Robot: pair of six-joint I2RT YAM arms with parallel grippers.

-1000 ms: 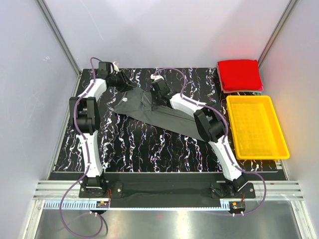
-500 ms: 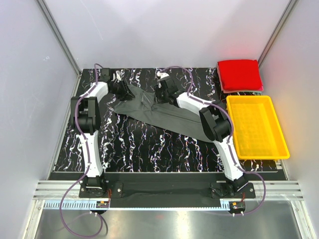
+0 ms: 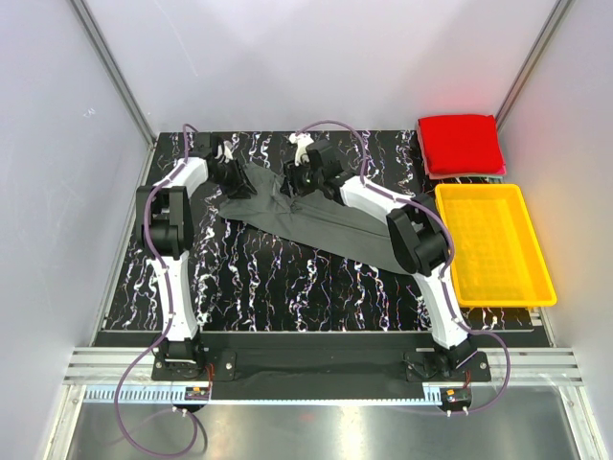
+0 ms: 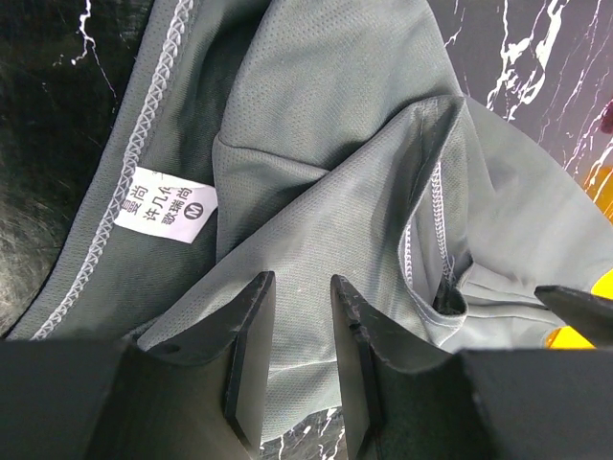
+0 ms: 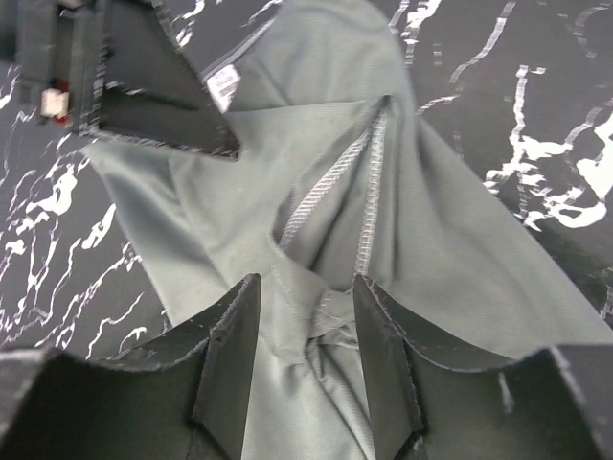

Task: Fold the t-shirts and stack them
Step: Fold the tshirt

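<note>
A dark grey t-shirt lies crumpled and stretched diagonally across the black marbled table. Its white size label faces up near the collar. My left gripper sits low over the shirt's far left end. Its jaws stand a little apart and open, with cloth lying under the gap. My right gripper hovers over the shirt's far middle. It is open, straddling a bunched seam. A red folded t-shirt rests at the back right on a pink edge.
A yellow plastic tray stands at the right, just in front of the red shirt. The left gripper's body shows in the right wrist view, close by. Grey enclosure walls bound the table on three sides.
The right jaws have spread wider and let go of the bunched cloth. The left gripper has shifted nearer, over the shirt's end. The shirt's far edge lies flatter.
</note>
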